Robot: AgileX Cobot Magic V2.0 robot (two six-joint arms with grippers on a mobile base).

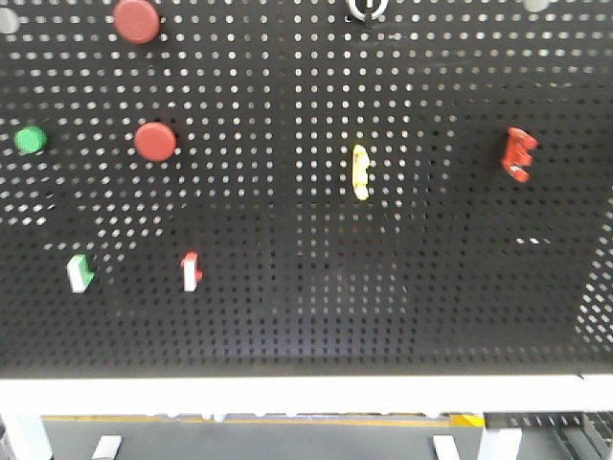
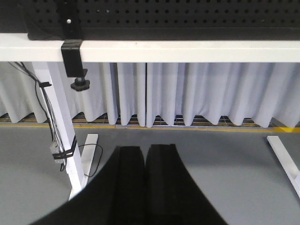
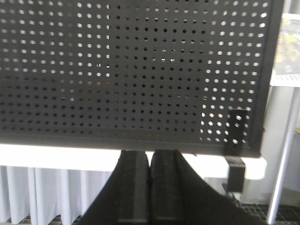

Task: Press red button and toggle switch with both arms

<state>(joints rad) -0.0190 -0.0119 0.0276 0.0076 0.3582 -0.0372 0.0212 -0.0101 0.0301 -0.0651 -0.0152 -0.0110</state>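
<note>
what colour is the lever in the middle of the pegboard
The lever is pale yellow, best seen in the front view.

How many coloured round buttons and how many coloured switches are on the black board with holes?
Round buttons: 3 (top red button, lower red button, green button)
Rockers: 2 (green-and-white rocker, red-and-white rocker)
Levers: 2 (pale yellow lever, red toggle switch)
Total: 7

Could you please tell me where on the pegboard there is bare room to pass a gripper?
The widest bare patch is the lower right of the pegboard, below the yellow lever and the toggle switch. Another lies between the lower red button and the yellow lever. The left is crowded: green button, green-and-white rocker, red-and-white rocker.
</note>
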